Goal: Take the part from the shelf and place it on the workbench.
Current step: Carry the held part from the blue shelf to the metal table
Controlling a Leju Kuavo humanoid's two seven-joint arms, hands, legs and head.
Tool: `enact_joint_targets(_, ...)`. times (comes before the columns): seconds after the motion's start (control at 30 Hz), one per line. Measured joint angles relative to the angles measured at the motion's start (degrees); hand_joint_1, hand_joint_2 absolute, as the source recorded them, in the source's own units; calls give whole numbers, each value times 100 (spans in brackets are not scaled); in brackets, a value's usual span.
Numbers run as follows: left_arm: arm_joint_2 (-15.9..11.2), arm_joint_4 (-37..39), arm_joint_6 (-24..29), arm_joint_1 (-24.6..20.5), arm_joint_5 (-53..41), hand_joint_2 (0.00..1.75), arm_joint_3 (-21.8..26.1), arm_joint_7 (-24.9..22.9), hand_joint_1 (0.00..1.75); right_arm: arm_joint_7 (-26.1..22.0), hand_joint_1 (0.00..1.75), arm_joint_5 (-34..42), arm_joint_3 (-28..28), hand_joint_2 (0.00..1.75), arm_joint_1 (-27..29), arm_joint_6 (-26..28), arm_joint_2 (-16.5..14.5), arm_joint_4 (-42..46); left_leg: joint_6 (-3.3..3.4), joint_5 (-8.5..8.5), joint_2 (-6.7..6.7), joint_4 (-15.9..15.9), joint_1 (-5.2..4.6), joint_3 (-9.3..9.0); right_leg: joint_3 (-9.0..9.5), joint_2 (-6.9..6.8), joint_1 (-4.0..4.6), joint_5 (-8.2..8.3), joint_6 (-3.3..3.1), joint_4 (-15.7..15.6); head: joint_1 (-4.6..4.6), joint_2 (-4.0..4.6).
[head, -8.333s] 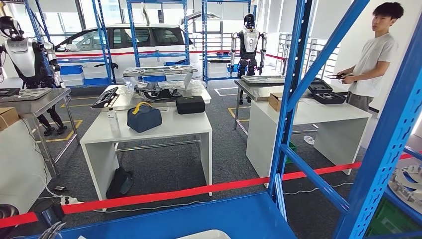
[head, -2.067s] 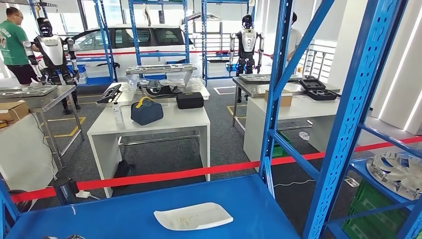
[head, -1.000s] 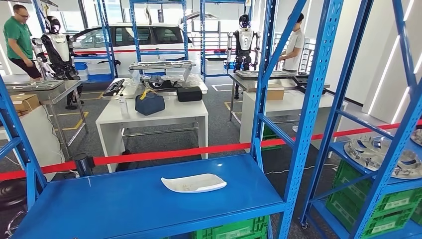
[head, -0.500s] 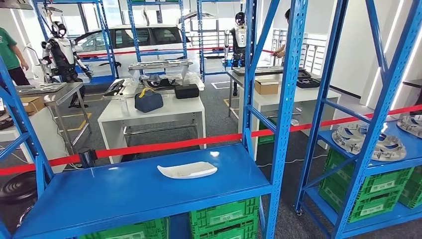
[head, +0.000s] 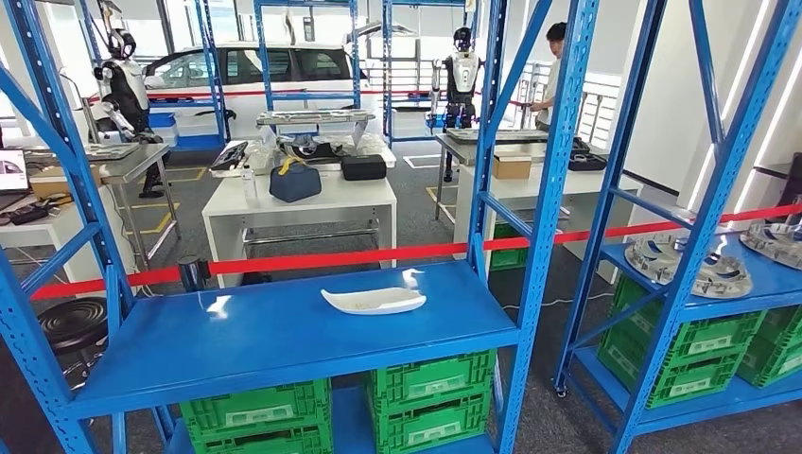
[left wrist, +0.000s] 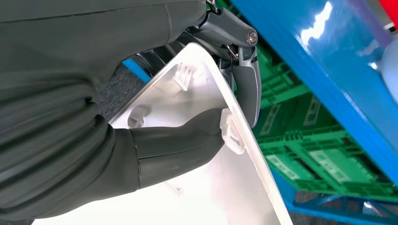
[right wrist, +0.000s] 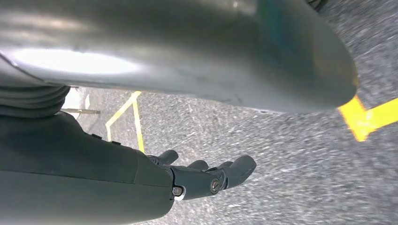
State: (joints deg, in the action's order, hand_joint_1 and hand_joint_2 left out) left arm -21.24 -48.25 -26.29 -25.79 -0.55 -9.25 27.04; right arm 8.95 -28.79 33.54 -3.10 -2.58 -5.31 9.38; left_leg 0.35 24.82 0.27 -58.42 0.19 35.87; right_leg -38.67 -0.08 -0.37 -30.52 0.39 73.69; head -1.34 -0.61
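My left hand [left wrist: 178, 140] grips a white plastic part [left wrist: 202, 117] with small clips along its edge, thumb across its face and dark fingers behind it. It hangs beside the blue shelf and the green crates [left wrist: 324, 154]. A second white curved part [head: 373, 301] lies on the blue shelf board [head: 265, 336] in the head view. My right hand [right wrist: 202, 176] hangs over grey carpet with its fingers apart and nothing in it.
Blue rack uprights [head: 558, 142] frame the view, with green crates [head: 430, 397] under the shelf. A red tape barrier [head: 312, 259] runs behind it. Beyond stand white tables [head: 312, 203], one bearing a blue bag [head: 294, 182]. Silver disc parts [head: 688, 265] lie on the right-hand rack.
The whole head picture has shifted, so the camera has moved. The blue shelf with its white part now sits farther off, and the green crates under it have come into view.
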Motion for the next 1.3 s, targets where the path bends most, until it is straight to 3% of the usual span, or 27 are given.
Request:
enact_joint_targets(0.03, 0, -2, 1, 4, 0, 175, 0, 4, 175, -2, 0, 0, 1, 0, -5, 0, 1, 1, -16, -52, 1, -32, -3, 88, 292, 2, 14, 79, -41, -345, 3, 0)
enact_joint_targets(0.1, -2, -11, 10, 8, 0, 175, 0, 14, 175, -7, 0, 0, 2, 0, -18, -2, 1, 5, -69, -148, 8, -76, -13, 197, 862, 8, 49, -42, -107, -1161, 3, 0)
enact_joint_targets(0.17, -4, -23, 33, 13, 0, 175, 0, 31, 175, -13, 0, 0, 3, 0, -25, -4, 1, 10, -141, -253, 15, -56, -6, 215, 1055, 11, 81, -167, -141, -1540, 1, 0)
enact_joint_targets(0.23, -10, -37, 51, 42, 0, 175, 0, 45, 175, -13, 0, 0, 4, 0, -19, -4, -1, 11, -216, -284, 9, -35, 14, 237, 985, -4, 70, -52, -201, -1572, 1, 0)
enact_joint_targets(0.27, -16, -41, 56, 62, -1, 175, 0, 46, 175, -12, 0, 0, 4, 0, -16, -4, -1, 11, -253, -156, 1, -115, 21, 282, 937, -16, 56, 22, -243, -1592, -3, 0)
enact_joint_targets(0.37, -33, -51, 75, 101, -4, 175, 0, 41, 175, -15, 0, 0, 6, 0, -13, -14, -1, 11, -354, 665, -10, -943, 43, 488, 705, -41, 37, 244, -306, -1611, -16, 0)
enact_joint_targets(0.4, -35, -57, 86, 115, -5, 175, 0, 39, 175, -16, 0, 0, 7, 0, -12, -21, -1, 11, -377, 829, -10, -1275, 49, 523, 615, -43, 37, 317, -304, -1607, -16, 0)
enact_joint_targets(0.43, -35, -68, 97, 138, -7, 175, 1, 38, 175, -16, 0, 0, 7, 0, -12, -28, -2, 11, -392, 842, -10, -1503, 52, 505, 522, -45, 35, 390, -298, -1599, -16, 0)
enact_joint_targets(0.47, -34, -82, 107, 165, -9, 175, 1, 38, 175, -16, 0, 0, 7, 0, -10, -32, -4, 11, -399, 727, -10, -1578, 53, 416, 424, -46, 33, 463, -287, -1586, -16, 0)
enact_joint_targets(0.53, -35, -128, 117, 208, -11, 175, 3, 38, 175, -16, 0, -1, 7, 0, -8, -31, -13, 11, -387, 418, -10, -1179, 55, -24, 238, -48, 30, 594, -255, -1551, -15, 0)
enact_joint_targets(0.6, -39, -201, 123, 225, -14, 175, 9, 22, 175, -17, 0, -3, 7, 0, -9, -31, -23, 11, -335, 491, -14, -367, 35, -634, 120, -50, 44, 698, -203, -1515, -15, 0)
enact_joint_targets(0.67, -45, -262, 121, 230, -25, 175, 25, -19, 175, -17, 0, -14, 7, 0, -11, -30, -30, 11, -241, 672, -15, 101, 0, -894, 79, -58, 51, 801, -142, -1515, -13, 0)
enact_joint_targets(0.73, -51, -278, 109, 245, -36, 175, 43, -56, 175, -14, 0, -33, 7, 0, 0, -28, -32, 10, -124, 611, -4, 141, -3, -812, 50, -60, 47, 885, -69, -1538, -11, 0)
enact_joint_targets(0.77, -53, -280, 103, 251, -39, 175, 49, -66, 175, -8, 0, -42, 7, 0, 8, -27, -32, 10, -67, 549, 6, 141, 4, -764, 5, -51, 42, 800, -29, -1481, -10, 0)
enact_joint_targets(0.83, -52, -291, 95, 254, -40, 175, 54, -67, 175, -1, 0, -54, 7, 0, 16, -27, -36, 9, 21, 403, 24, 140, 17, -622, -169, -31, 31, 318, 40, -1054, -5, 0)
enact_joint_targets(0.9, -49, -299, 92, 256, -43, 175, 55, -65, 175, 2, 0, -58, 7, 0, 9, -26, -40, 9, 50, 258, 25, 114, 9, -431, -369, -23, 27, -224, 81, -294, 2, 0)
enact_joint_targets(0.93, -46, -299, 92, 259, -49, 175, 55, -65, 175, 1, 0, -61, 7, 0, 6, -25, -40, 9, 49, 189, 24, 96, 5, -325, -404, -23, 27, -317, 90, 13, 3, 0)
enact_joint_targets(0.97, -44, -299, 92, 262, -61, 175, 55, -67, 175, 1, 0, -63, 7, 0, 4, -22, -40, 9, 43, 124, 24, 71, 2, -217, -354, -22, 28, -271, 88, 160, 5, 0)
enact_joint_targets(1.0, -42, -299, 91, 264, -81, 175, 55, -71, 175, 2, 0, -64, 7, 0, 4, -19, -40, 9, 31, 64, 23, 44, 1, -112, -207, -22, 29, -135, 77, 106, 5, 0)
enact_joint_targets(1.03, -40, -304, 90, 264, -104, 175, 57, -75, 175, 2, 0, -66, 7, 0, 1, -14, -40, 9, 15, 9, 23, 13, 0, -15, 38, -19, 30, 7, 57, -138, 7, 0)
enact_joint_targets(1.1, -40, -333, 85, 260, -140, 175, 64, -86, 175, 2, 0, -69, 7, 0, -14, -9, -41, 10, -32, -89, 26, -47, -6, 133, 667, -7, 46, 11, -9, -955, 7, 0)
enact_joint_targets(1.13, -39, -351, 79, 256, -147, 175, 69, -89, 175, 2, 0, -70, 7, 0, -18, -8, -43, 10, -62, -138, 30, -56, -10, 167, 880, 0, 56, -48, -44, -1278, 3, 0)
enact_joint_targets(1.17, -36, -368, 70, 252, -149, 175, 73, -92, 175, 2, 0, -71, 7, 0, -22, -7, -44, 10, -95, -191, 33, -50, -9, 184, 994, 6, 70, -112, -79, -1482, 0, 0)
enact_joint_targets(1.23, -32, -385, 51, 253, -151, 175, 76, -107, 175, 4, 0, -72, 7, 0, -15, -5, -53, 10, -165, -306, 31, -7, -9, 196, 951, 6, 70, -36, -154, -1566, -1, 0)
enact_joint_targets(1.27, -34, -389, 43, 258, -151, 175, 78, -118, 175, 8, 0, -74, 7, 0, -16, -4, -60, 10, -202, -285, 22, -31, -7, 237, 907, -1, 61, 25, -197, -1587, -2, 1)
enact_joint_targets(1.3, -39, -391, 34, 263, -150, 175, 81, -128, 175, 11, 0, -76, 7, 0, -16, -4, -66, 9, -238, -161, 11, -126, -6, 294, 851, -11, 47, 98, -243, -1607, -5, 0)
